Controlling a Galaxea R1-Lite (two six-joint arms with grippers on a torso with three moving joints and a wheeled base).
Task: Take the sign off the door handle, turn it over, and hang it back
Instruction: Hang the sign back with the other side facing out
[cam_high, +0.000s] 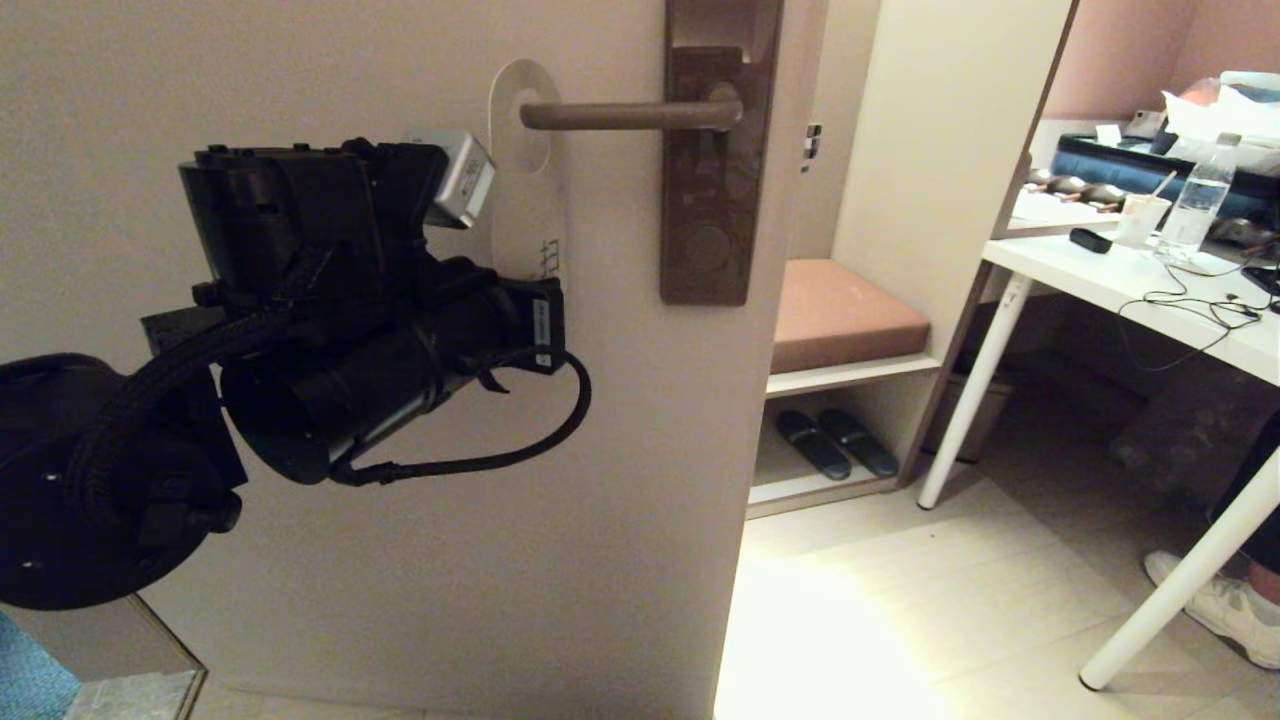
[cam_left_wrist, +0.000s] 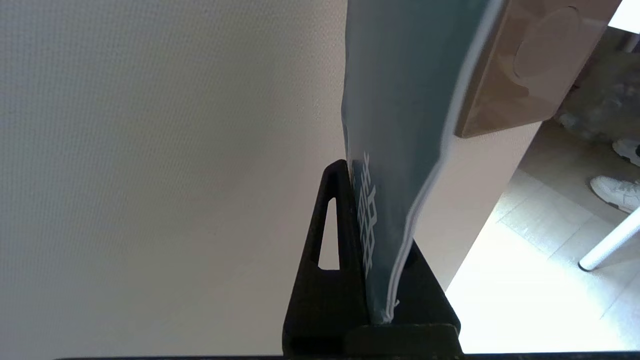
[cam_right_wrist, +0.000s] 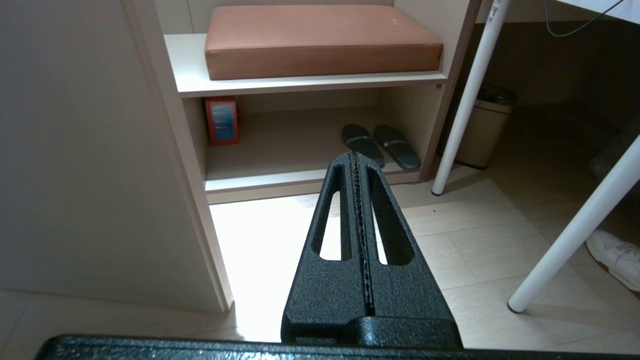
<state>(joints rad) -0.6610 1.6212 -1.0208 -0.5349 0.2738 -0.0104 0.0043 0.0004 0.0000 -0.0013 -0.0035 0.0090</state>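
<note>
One arm works: the left gripper (cam_left_wrist: 372, 250), at centre-left of the head view, reaches level toward the door, its fingers (cam_left_wrist: 330, 260) pinched on the lower end of the sign (cam_high: 527, 190). That sign hangs on the door handle (cam_high: 630, 115) at top centre, pale side outward. Low and parked, the right gripper (cam_right_wrist: 356, 165) is closed on nothing.

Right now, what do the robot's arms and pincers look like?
The left arm is chunky matte black with a silver-grey box and looping black cables. Each pincer, left pincer and right pincer, has two flat, textured black tapered fingers with long slots.
</note>
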